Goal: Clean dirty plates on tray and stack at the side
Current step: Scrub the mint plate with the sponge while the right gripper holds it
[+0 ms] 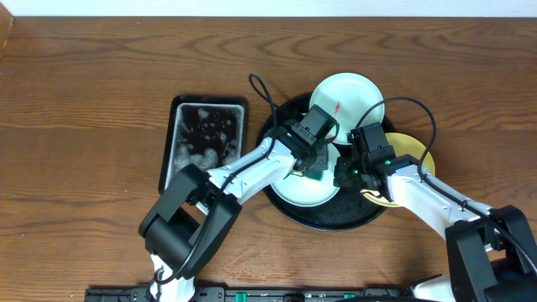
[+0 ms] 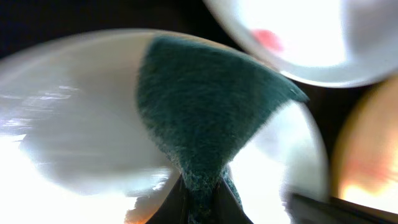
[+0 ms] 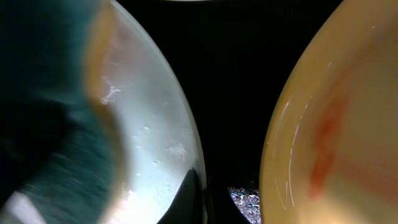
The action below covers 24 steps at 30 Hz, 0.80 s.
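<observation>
The left claw [image 1: 314, 162] was clamped on a green sponge [image 2: 199, 112], which lay pressed on the mint plate [image 1: 302, 191] in the tray [image 1: 336, 216]. The right claw [image 1: 348, 174] sat at that plate's right rim with its fingers close together; whether they pinched it I could not tell. A second mint plate [image 1: 348, 92], smeared red, overlapped the tray's far rim. The yellow plate [image 1: 413, 151], also smeared, overlapped its right rim. The sponge tray [image 1: 168, 151] lay to the left
</observation>
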Available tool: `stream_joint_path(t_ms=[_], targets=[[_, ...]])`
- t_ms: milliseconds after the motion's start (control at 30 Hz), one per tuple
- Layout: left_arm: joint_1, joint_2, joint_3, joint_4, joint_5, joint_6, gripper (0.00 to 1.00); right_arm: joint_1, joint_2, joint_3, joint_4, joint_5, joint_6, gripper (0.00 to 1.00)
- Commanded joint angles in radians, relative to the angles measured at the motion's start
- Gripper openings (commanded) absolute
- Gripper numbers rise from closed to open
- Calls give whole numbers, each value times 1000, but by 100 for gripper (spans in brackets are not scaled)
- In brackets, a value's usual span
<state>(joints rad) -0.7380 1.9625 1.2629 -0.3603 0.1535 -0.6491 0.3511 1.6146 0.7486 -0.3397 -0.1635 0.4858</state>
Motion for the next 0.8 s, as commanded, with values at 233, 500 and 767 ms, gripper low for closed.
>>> stream_joint_path(t_ms=[233, 500, 767], targets=[[-20, 52, -11, -48, 224, -47, 7, 6, 24, -16, -21, 51, -19, 1], [-18, 43, -7, -317, -214, -13, 7, 6, 24, -16, -23, 50, -19, 1], [-18, -10, 43, -421, -591, 21, 8, 6, 24, -16, -38, 50, -19, 1]])
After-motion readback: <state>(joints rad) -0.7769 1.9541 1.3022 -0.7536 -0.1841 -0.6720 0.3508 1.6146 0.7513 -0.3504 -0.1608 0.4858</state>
